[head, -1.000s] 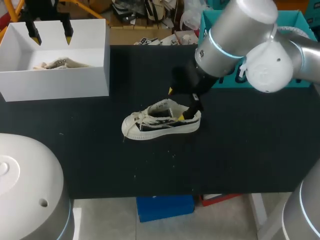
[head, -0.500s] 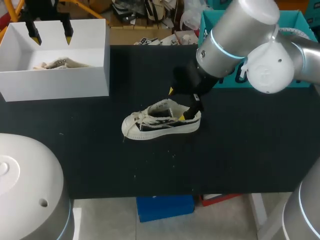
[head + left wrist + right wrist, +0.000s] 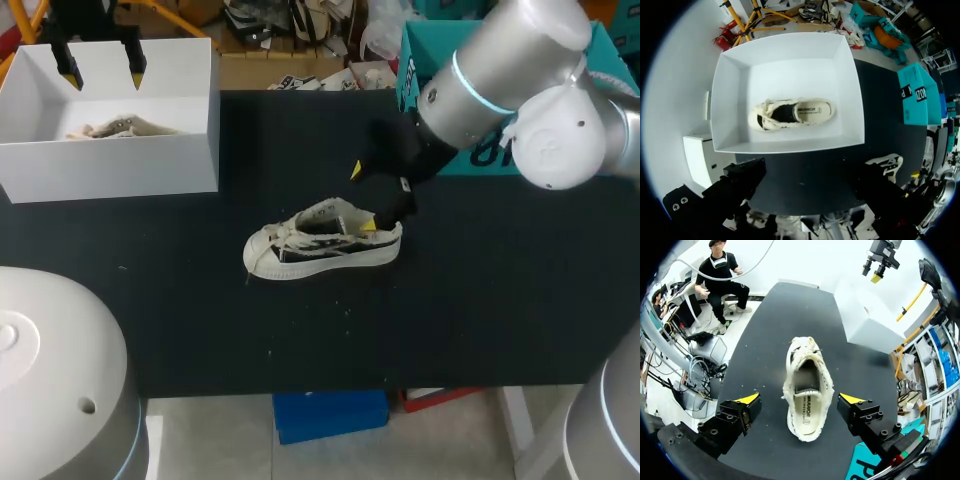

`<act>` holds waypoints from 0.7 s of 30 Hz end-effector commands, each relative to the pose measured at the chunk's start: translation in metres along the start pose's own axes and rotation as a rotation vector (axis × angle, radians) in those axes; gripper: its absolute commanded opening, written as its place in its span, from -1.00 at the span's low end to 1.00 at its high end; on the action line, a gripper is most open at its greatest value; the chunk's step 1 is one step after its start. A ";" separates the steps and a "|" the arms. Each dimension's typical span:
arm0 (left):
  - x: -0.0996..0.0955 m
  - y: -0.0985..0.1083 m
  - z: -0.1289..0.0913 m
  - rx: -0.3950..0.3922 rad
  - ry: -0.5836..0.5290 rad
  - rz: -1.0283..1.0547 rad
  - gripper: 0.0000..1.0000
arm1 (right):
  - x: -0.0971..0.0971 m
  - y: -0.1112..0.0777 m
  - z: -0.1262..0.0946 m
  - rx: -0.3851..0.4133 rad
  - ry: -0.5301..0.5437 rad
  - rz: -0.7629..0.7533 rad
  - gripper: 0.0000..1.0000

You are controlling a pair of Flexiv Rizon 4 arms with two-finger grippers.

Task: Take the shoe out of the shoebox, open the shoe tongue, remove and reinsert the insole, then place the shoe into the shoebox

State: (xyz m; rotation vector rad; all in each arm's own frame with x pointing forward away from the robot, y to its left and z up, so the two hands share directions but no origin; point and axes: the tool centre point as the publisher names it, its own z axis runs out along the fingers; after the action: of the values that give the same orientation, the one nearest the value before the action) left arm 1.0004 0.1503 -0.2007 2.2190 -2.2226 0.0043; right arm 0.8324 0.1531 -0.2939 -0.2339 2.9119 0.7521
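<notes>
The shoe [image 3: 320,243] is out of the shoebox [image 3: 110,165] and stands on its sole on the black table [image 3: 480,300] in the middle of the frame, with the toe to the left and the heel to the right. So the first step looks done.

The right gripper [image 3: 362,197] hangs just over the heel. Its fingers are spread and hold nothing. In the right wrist view the shoe lies between the two yellow tips, and they do not seem to touch it.

In that view the shoe looks opened wide at the top, and the insole [image 3: 807,412] lies flat inside. I cannot tell whether it waits to be pulled out or was already put back.

The left gripper [image 3: 102,72] hangs over the shoebox at the upper left, fingers apart and empty. A second shoe [image 3: 790,112] lies in the box under it.

In my judgement at least the last step remains — to place the shoe into the shoebox, and perhaps the insole work too.
</notes>
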 end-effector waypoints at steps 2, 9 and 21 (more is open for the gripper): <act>0.000 0.000 0.000 -0.001 -0.001 -0.001 1.00 | 0.001 -0.017 0.007 -0.078 -0.023 0.019 1.00; 0.000 0.000 0.000 -0.001 -0.001 -0.001 1.00 | -0.001 -0.037 0.029 -0.170 -0.056 0.051 1.00; 0.000 0.000 0.000 -0.001 -0.001 -0.001 1.00 | -0.017 -0.066 0.056 -0.271 -0.017 0.095 1.00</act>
State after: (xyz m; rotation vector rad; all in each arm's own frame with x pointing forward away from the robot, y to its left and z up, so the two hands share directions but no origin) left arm 1.0003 0.1503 -0.2007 2.2190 -2.2225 0.0042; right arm 0.8561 0.1243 -0.3625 -0.1029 2.8347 1.0789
